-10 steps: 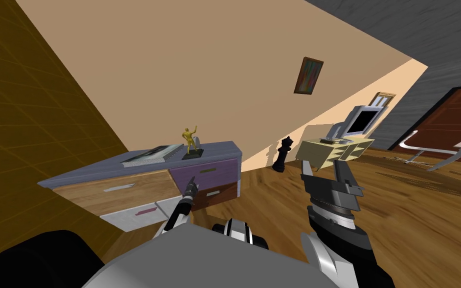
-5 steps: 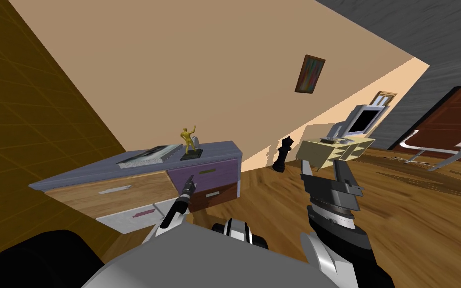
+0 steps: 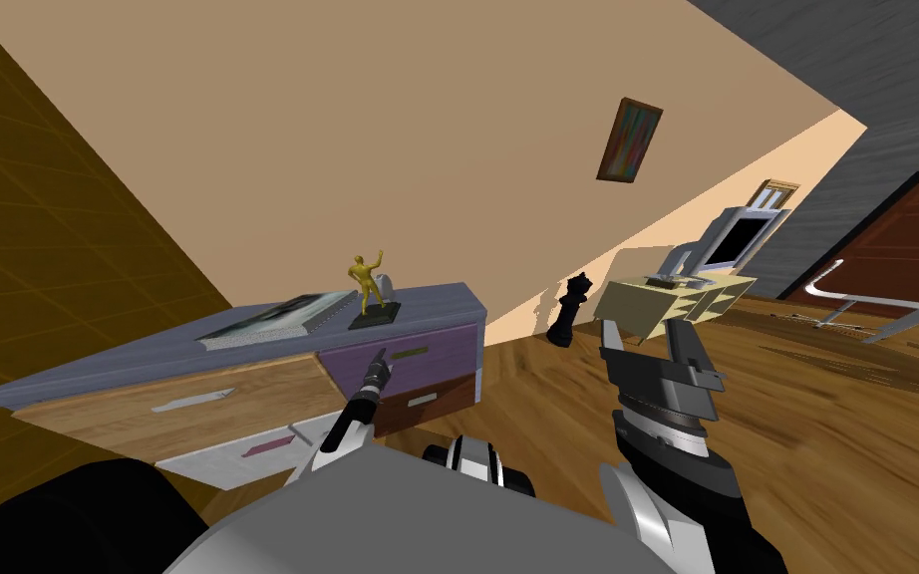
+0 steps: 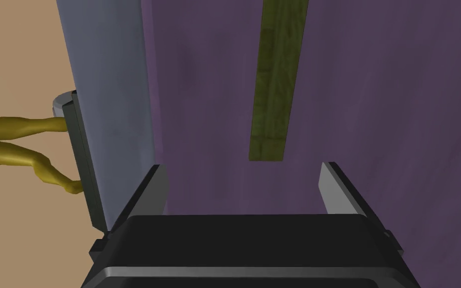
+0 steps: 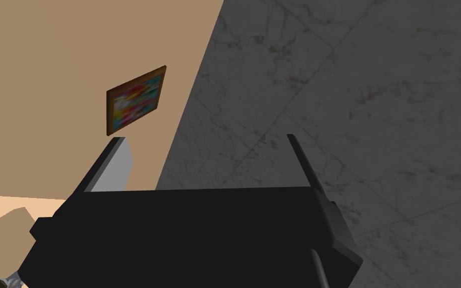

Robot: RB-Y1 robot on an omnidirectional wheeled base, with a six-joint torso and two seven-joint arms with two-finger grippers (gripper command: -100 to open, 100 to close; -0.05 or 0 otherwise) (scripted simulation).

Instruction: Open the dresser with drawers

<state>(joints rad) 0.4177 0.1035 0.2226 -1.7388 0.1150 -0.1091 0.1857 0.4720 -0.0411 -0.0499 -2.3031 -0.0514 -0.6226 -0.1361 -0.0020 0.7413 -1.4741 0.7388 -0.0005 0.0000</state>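
Observation:
The dresser (image 3: 248,344) has a blue-grey top and stands against the tan wall. It has a wooden drawer and a purple drawer (image 3: 448,344) above, and a white and a brown one below. My left gripper (image 3: 379,357) reaches to the purple drawer front (image 4: 374,100). In the left wrist view it (image 4: 242,175) is open, and the end of the olive handle strip (image 4: 277,80) lies just beyond the gap between its fingers, untouched. My right gripper (image 3: 647,334) is raised over the floor to the right, open and holding nothing (image 5: 207,145).
A gold figurine (image 3: 366,284) and a flat book-like item (image 3: 268,319) sit on the dresser top. A black chess-piece statue (image 3: 569,309) stands on the wooden floor by the wall. Further right is a beige desk (image 3: 677,299) with a monitor.
My head view has swung, so the dresser now spreads further left and looks nearer. The left gripper stays open at the purple drawer. The right arm has not moved.

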